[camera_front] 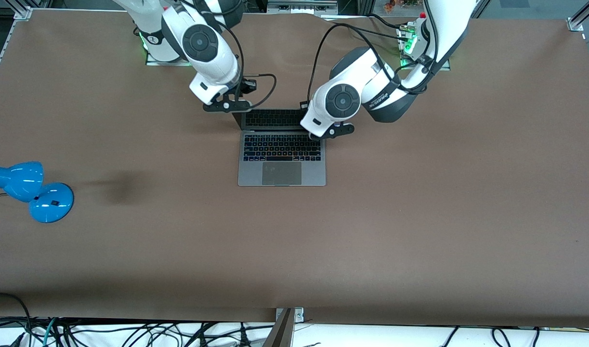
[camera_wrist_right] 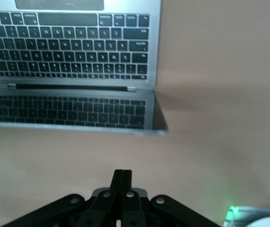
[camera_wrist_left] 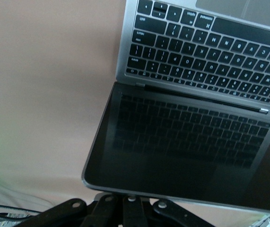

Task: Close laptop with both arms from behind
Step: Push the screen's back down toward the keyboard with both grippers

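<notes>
Your left gripper (camera_wrist_left: 130,210) has its black fingers pressed together with nothing between them, and sits at the top edge of the dark screen of the slim grey metal laptop (camera_front: 281,153); whether it touches that edge you cannot tell. Your right gripper (camera_wrist_right: 122,189) is likewise pinched shut and empty, over bare brown table (camera_front: 371,231) just off the lid's corner at the right arm's end, apart from the lid.

The laptop lies open mid-table, keyboard toward the front camera, lid raised. You appear to be at the approach step: fingers still moving in, lid not yet lowered. Next, bring the right gripper against the lid's back, then push both forward and down evenly, so the base doesn't skid.

A blue desk lamp (camera_front: 32,190) lies well apart.
</notes>
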Tool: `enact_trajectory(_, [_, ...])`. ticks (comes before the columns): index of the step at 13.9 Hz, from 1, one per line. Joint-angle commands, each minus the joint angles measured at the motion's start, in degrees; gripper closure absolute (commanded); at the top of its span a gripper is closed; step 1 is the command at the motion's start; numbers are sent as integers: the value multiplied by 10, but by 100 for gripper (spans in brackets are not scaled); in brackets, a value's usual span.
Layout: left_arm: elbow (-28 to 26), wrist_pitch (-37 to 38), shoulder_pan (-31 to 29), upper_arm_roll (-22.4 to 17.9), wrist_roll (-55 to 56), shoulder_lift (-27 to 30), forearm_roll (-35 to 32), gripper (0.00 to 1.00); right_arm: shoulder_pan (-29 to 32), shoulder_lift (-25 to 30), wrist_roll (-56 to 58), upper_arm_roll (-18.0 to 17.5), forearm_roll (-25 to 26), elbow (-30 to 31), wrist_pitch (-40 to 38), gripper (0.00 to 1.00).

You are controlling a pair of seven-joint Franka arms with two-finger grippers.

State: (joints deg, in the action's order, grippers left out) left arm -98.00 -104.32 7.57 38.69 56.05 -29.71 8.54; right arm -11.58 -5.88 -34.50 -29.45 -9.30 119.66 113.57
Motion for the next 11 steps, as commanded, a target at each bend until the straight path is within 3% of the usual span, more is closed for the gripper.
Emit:
enact_trajectory(1, [24,-1,3,-4,13,-21,-21,100,-3,-47,5,-2,28,-38,8,100])
enact_trajectory(11, [62,-9,3,-22,13,-47,-45,100,7,-138,7,12,101,-135,9,100])
